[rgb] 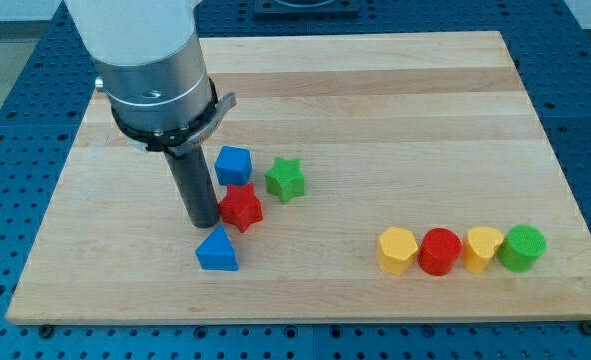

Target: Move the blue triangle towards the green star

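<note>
The blue triangle (217, 250) lies near the board's bottom edge, left of centre. The green star (285, 179) lies up and to the right of it. A red star (241, 207) sits between them, touching neither clearly. My tip (204, 222) rests on the board just above the blue triangle and against the left side of the red star. The dark rod rises to the arm's grey and white body at the view's top left.
A blue cube-like block (233, 164) lies just above the red star, left of the green star. At the bottom right stands a row: yellow hexagon (397, 250), red cylinder (440, 251), yellow block (483, 248), green cylinder (523, 247). The wooden board (375, 90) has edges all round.
</note>
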Robot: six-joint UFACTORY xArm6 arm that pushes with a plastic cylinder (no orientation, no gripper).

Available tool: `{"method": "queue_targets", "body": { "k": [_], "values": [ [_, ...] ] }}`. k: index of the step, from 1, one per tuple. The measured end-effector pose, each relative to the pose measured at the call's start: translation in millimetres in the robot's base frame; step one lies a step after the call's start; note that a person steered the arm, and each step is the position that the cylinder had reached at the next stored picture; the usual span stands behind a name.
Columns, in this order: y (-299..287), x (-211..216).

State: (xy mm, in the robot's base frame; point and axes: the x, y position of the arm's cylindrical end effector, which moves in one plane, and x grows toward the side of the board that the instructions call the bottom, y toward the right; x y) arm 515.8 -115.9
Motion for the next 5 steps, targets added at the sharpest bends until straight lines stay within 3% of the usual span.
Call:
{"method": "queue_targets", "body": {
  "k": [2, 5],
  "values": [
    [-14.3, 1.9],
    [-16.1, 59.9]
  ]
}}
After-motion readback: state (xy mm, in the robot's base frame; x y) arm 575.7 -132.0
